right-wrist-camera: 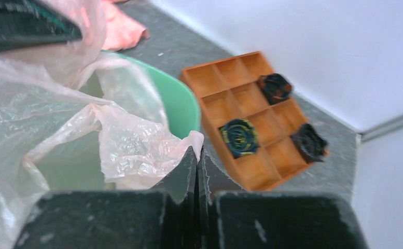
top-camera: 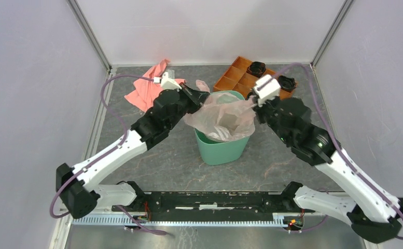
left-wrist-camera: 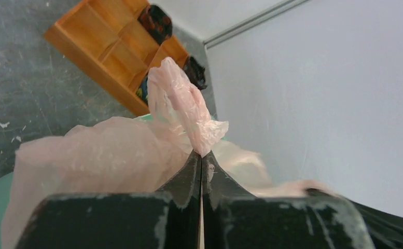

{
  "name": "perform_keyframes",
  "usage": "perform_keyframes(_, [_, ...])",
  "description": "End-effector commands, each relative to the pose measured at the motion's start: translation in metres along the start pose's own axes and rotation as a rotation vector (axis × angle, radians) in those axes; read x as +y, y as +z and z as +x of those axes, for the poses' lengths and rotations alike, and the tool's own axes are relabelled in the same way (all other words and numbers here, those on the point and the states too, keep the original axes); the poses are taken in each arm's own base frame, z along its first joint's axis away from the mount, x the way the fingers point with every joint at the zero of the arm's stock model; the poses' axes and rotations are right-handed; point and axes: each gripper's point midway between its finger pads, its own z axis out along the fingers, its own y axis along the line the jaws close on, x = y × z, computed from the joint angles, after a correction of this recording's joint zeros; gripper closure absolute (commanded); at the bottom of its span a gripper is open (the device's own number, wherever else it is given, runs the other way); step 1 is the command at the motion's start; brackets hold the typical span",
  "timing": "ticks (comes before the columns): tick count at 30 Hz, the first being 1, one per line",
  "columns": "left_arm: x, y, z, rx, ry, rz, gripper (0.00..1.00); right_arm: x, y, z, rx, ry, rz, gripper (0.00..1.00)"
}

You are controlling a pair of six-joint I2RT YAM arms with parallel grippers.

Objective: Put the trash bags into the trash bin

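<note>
The left gripper (left-wrist-camera: 202,154) pinches one edge of the bag (top-camera: 221,116) and the right gripper (right-wrist-camera: 197,151) pinches the opposite edge. Together the 2 stretch its mouth over the bin (top-camera: 221,149) at frame centre (film sagging inside, apparently to line it).

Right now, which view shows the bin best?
Top external: the bin shows wall and rim, with the bag draped over its mouth. Right wrist shows only part of its rim; left wrist, just green slivers.

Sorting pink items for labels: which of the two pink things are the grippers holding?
The translucent crinkly bag draped over the green bin, pinched by the left gripper and right gripper; the opaque cloth lies apart, untouched.
</note>
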Motion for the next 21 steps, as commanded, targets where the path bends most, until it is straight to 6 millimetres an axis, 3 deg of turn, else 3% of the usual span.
perform_keyframes(1, [-0.011,0.013,0.007,0.058,-0.072,0.073,0.98,-0.058,-0.04,-0.02,-0.147,0.016,0.255,1.0])
perform_keyframes(4, [-0.003,0.011,-0.014,0.061,-0.034,0.084,0.98,-0.058,-0.058,-0.006,-0.175,-0.013,0.237,1.0])
perform_keyframes(7, [0.015,0.005,-0.03,0.077,0.017,0.043,0.98,-0.04,-0.062,0.016,-0.183,-0.013,0.139,1.0])
perform_keyframes(11, [0.036,-0.006,-0.034,0.125,0.027,0.034,0.98,-0.02,-0.066,0.048,-0.195,0.042,0.062,1.0])
perform_keyframes(13, [0.041,-0.013,-0.037,0.117,0.029,0.037,0.98,-0.008,-0.069,0.051,-0.236,0.073,-0.003,1.0])
perform_keyframes(17, [0.035,-0.021,-0.039,0.115,0.023,0.073,0.98,0.024,-0.068,0.029,-0.328,0.115,-0.179,0.93])
perform_keyframes(21, [0.021,-0.026,-0.042,0.121,0.041,0.118,0.98,0.023,-0.047,-0.003,-0.256,0.121,-0.173,0.99])
